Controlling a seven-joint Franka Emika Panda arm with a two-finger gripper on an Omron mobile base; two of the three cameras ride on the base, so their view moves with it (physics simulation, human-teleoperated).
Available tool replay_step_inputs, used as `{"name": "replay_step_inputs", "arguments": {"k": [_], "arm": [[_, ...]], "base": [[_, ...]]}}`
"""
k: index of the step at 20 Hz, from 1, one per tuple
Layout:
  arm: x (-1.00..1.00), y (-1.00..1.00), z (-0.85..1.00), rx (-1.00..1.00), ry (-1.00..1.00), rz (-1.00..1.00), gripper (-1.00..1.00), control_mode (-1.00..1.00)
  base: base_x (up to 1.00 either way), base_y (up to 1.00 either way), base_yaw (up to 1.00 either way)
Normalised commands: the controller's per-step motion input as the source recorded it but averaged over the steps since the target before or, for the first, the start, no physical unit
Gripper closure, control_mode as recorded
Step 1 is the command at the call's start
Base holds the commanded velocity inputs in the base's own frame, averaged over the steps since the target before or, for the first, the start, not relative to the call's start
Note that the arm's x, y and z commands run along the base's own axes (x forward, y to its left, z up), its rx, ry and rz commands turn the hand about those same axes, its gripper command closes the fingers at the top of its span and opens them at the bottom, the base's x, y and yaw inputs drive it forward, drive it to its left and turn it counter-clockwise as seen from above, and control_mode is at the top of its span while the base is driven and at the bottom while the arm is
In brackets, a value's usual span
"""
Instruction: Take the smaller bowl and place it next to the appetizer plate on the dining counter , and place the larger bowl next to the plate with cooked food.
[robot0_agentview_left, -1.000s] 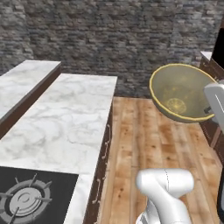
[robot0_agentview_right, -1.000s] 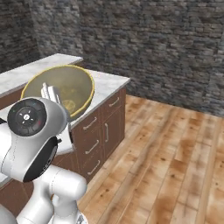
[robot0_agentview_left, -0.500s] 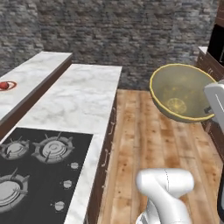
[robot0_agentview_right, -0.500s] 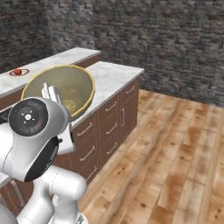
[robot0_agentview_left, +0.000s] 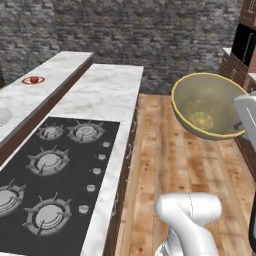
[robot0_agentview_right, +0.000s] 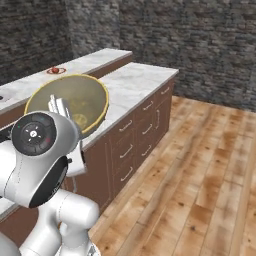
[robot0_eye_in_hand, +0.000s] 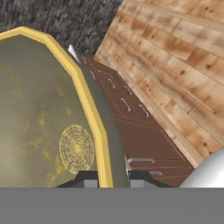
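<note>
Hand view: the larger bowl (robot0_eye_in_hand: 48, 122), rigid, probably slippery and unwieldy, is held aloft by its yellow rim at six o'clock, pinched in the end effector (robot0_eye_in_hand: 109, 180), an edge grip judged tilt-prone.

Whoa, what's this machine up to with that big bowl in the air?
The robot arm is carrying the larger bowl, olive-tan with a yellow rim, lifted off any surface and tilted. Its tool is clamped on the bowl's rim, one finger inside and one outside. To the side runs a marble counter with a black cooktop. Behind it, on the raised dining counter, sits the small red-rimmed appetizer plate. The bowl has not been set down yet.
</note>
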Motion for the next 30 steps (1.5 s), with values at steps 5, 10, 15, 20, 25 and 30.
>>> {"name": "replay_step_inputs", "arguments": {"k": [5,10,15,20,25,30], "arm": [[0.0,0.0,0.0,0.0,0.0,0.0,1.0,1.0],[0.0,0.0,0.0,0.0,0.0,0.0,1.0,1.0],[0.0,0.0,0.0,0.0,0.0,0.0,1.0,1.0],[0.0,0.0,0.0,0.0,0.0,0.0,1.0,1.0],[0.0,0.0,0.0,0.0,0.0,0.0,1.0,1.0],[0.0,0.0,0.0,0.0,0.0,0.0,1.0,1.0]], "base": [[-0.99,0.72,-0.04],[-0.84,0.77,-0.05],[-0.89,0.64,0.01],[-0.89,0.41,0.19],[-0.93,0.45,0.33],[-0.95,0.61,0.34]]}}
